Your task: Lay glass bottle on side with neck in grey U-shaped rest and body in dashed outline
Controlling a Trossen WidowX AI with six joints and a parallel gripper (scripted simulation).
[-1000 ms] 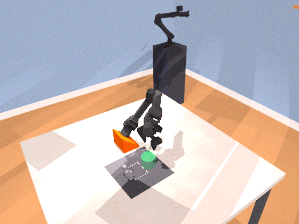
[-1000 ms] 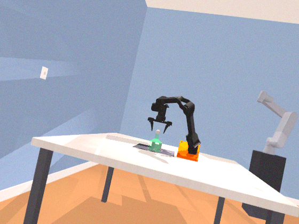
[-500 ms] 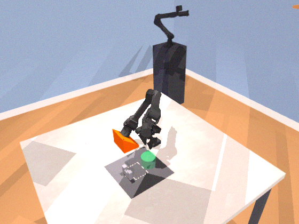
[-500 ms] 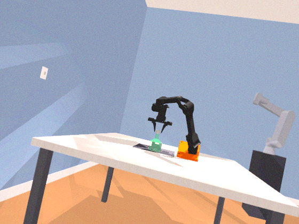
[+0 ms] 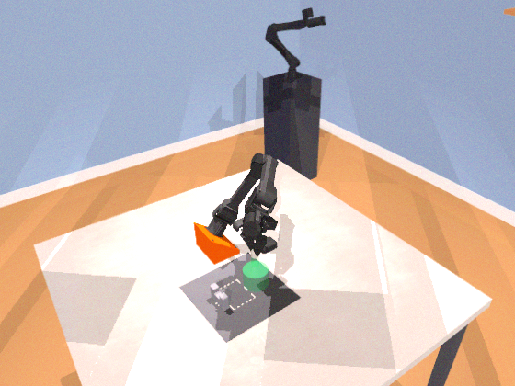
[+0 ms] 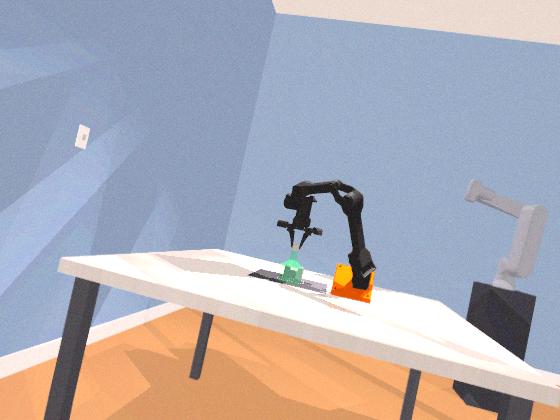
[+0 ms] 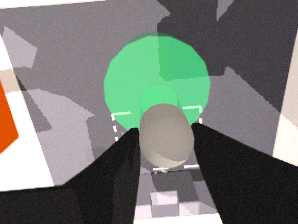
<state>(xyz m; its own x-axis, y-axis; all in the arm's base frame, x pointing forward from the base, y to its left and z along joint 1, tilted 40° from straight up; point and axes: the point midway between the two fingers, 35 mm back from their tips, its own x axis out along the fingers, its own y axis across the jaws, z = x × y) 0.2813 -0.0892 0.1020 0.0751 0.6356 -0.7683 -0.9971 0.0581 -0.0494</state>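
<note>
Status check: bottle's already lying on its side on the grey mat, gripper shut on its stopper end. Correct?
Not quite: the green bottle stands upright on the grey mat, as the exterior view shows. The rest holds: the gripper is shut on its stopper end.
</note>
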